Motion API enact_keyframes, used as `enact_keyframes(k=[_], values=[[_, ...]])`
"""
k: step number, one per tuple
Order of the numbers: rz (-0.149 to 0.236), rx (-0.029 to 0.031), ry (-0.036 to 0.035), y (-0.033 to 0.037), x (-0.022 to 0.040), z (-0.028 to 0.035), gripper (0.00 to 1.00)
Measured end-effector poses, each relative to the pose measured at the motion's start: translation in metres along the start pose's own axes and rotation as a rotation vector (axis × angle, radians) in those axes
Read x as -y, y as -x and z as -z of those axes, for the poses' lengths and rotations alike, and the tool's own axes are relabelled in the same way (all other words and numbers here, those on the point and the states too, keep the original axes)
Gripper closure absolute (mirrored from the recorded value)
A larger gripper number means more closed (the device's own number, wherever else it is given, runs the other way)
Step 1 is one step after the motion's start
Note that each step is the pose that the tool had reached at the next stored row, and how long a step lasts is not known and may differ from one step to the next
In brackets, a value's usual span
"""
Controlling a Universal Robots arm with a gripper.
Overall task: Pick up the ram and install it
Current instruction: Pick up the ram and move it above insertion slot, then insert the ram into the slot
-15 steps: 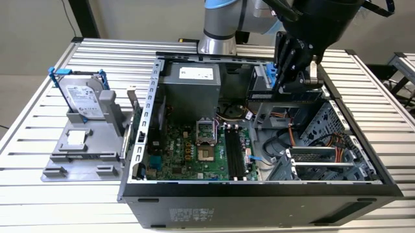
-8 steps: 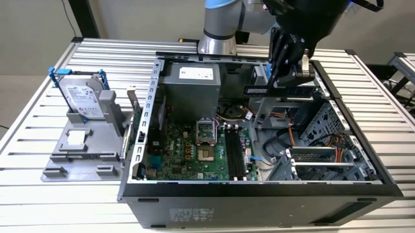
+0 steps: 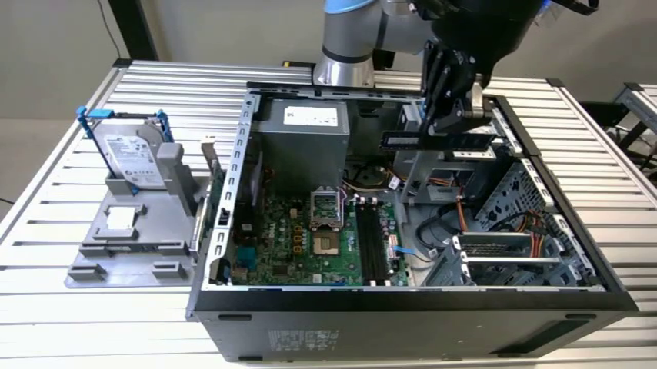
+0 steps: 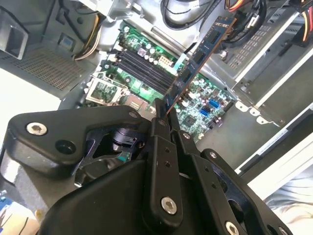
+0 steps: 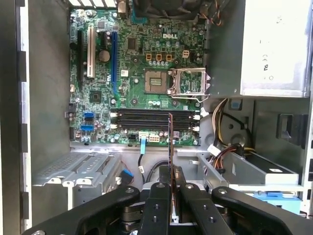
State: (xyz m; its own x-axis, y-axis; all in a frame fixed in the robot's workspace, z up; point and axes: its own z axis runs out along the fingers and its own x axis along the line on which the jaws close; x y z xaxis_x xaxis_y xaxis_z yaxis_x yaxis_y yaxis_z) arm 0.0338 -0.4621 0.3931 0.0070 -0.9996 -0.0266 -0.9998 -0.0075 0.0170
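Currently held: the ram (image 3: 441, 141), pinched between the fingers of the gripper (image 3: 448, 127), which are closed on its upper long edge.
Ram position: in the air above the open computer case (image 3: 411, 307), near the case's back wall and just to the exterior view's right of the power supply (image 3: 303, 131). It is well apart from the memory slots (image 5: 151, 119).
Ram orientation: level in the exterior view and lying crosswise to the slots.
Ram shape and material: a thin, flat, narrow circuit board with dark chips in a row, seen almost edge-on in the first wrist view.
Slots: long black plastic channels with pale clips at their ends, side by side on the green motherboard (image 3: 308, 231).
Surroundings: a bare sheet-metal case and loose bundles of cables (image 3: 462, 219). A silver hard drive (image 3: 138, 157) stands outside on the ribbed aluminium table (image 3: 61, 307).
Risk, alignment: I judge that a board lowered crosswise or tilted would ride on the slot walls and not seat.
Risk, grip: the hold is narrow, so the stick could pivot between the pads if an end catches.
Risk, snagging: the cables and metal edges lie close enough to catch it.
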Motion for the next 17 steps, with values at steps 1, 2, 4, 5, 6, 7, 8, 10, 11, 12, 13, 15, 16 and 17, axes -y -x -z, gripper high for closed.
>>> enact_keyframes(k=[1, 2, 4, 5, 6, 7, 8, 10, 11, 12, 13, 15, 16, 17], values=[[0.000, 0.0001, 0.0000, 0.0005, -0.0004, -0.0001, 1.00], [0.000, 0.0000, 0.0000, 0.0007, -0.0007, 0.0000, 1.00], [0.000, 0.0000, 0.0000, 0.0008, -0.0007, -0.0001, 1.00], [0.000, 0.0001, 0.0000, 0.0008, -0.0007, -0.0001, 1.00], [0.000, 0.0000, 0.0000, 0.0010, -0.0007, -0.0002, 1.00], [0.000, -0.0032, 0.0000, 0.0010, -0.0008, -0.0003, 1.00], [0.000, -0.0032, 0.0000, 0.0010, -0.0008, -0.0003, 1.00], [0.000, -0.0032, 0.0000, 0.0010, -0.0008, -0.0003, 1.00], [-0.001, -0.0032, 0.0000, 0.0010, -0.0008, -0.0003, 1.00], [-0.001, -0.0032, 0.0000, 0.0010, -0.0008, -0.0002, 1.00], [-0.001, -0.0032, 0.0000, 0.0010, -0.0007, -0.0003, 1.00], [-0.002, -0.0031, 0.0000, 0.0010, -0.0008, -0.0003, 1.00], [-0.003, -0.0031, 0.0000, 0.0010, -0.0008, -0.0003, 1.00], [-0.003, -0.0031, -0.0001, 0.0010, -0.0008, -0.0003, 1.00]])
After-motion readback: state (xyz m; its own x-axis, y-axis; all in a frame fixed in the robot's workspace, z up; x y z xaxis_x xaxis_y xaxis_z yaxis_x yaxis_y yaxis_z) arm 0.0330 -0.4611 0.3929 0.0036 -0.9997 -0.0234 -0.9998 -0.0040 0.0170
